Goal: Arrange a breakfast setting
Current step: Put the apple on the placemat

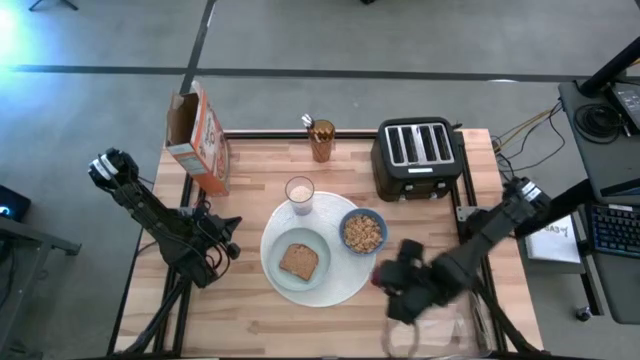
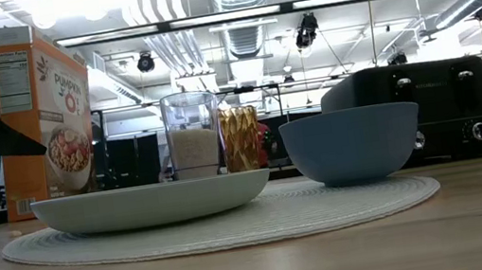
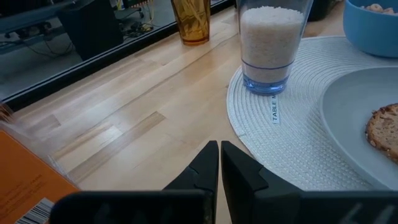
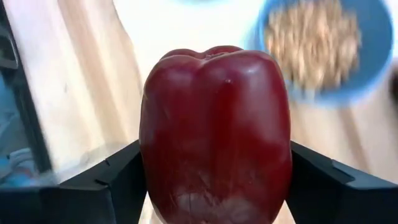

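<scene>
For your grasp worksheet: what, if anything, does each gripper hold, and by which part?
The right gripper holds the red fruit by its two opposite sides, a finger on each. The left gripper is shut and holds nothing.

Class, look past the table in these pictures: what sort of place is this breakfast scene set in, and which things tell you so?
Probably a robotics lab or workshop, not a home kitchen: exposed ceiling ducts and strip lights, a desk with a keyboard and cables beside the table, and bare grey flooring.

Overhead, table-level, two wrist close-ups; shared blue bowl (image 1: 363,232).
</scene>
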{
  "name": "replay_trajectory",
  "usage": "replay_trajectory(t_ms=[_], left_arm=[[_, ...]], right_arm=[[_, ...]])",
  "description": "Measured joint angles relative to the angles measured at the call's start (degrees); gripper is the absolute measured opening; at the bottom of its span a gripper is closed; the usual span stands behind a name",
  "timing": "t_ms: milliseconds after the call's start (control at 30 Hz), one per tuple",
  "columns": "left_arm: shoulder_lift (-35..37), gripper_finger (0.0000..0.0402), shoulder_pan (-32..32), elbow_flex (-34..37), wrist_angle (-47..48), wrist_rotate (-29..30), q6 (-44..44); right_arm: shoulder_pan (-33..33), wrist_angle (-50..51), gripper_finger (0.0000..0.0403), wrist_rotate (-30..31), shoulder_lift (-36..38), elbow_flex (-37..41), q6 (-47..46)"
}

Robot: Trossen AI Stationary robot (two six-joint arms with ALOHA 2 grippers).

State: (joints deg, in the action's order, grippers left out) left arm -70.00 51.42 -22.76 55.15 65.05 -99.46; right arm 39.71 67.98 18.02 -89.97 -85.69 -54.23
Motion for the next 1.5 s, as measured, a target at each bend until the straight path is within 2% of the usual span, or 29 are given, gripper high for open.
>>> replay_trajectory(t_ms=[200,333,433,567,867,1000,1100,1167,1367,1500], left_arm=[[0.0,0.0002,0.02,0.0,-0.02,0.03,0.0],[0.0,0.0002,0.02,0.0,-0.05,0.04,0.0],[0.0,0.0002,0.02,0.0,-0.04,0.05,0.0],[0.0,0.0002,0.02,0.0,-0.02,0.05,0.4],[0.0,0.0002,0.02,0.0,-0.01,0.04,1.49],[-0.02,0.0002,0.02,0.0,0.03,-0.02,1.49],[-0.04,0.0002,0.0,0.0,0.22,-0.04,1.51],[-0.04,0.0002,0.02,0.0,0.25,-0.03,1.51],[-0.04,0.0002,0.02,0.0,0.2,-0.06,1.49],[-0.04,0.0002,0.01,0.0,0.18,-0.06,1.51]], right_arm=[[-10.87,-17.11,0.0277,0.05,-0.86,0.0,21.0],[-16.55,-25.17,0.0274,0.6,-0.86,0.0,28.69],[-20.24,-28.64,0.0274,3.88,-0.86,0.0,32.85],[-25.25,-33.14,0.0274,7.54,-1.15,0.63,35.38],[-35.21,-35.72,0.0274,7.05,-4.59,1.97,34.2],[-35.23,-34.26,0.0275,-1.15,-4.21,1.97,30.57],[-32.9,-33.59,0.0274,-8.51,-3.85,1.97,26.7],[-30.68,-32.99,0.0274,-11.29,-3.85,1.97,24.76],[-24.82,-28.13,0.0274,-11.27,-3.91,2.5,19.92],[-23.33,-27.04,0.0274,-8.02,-3.95,2.61,19.69]])
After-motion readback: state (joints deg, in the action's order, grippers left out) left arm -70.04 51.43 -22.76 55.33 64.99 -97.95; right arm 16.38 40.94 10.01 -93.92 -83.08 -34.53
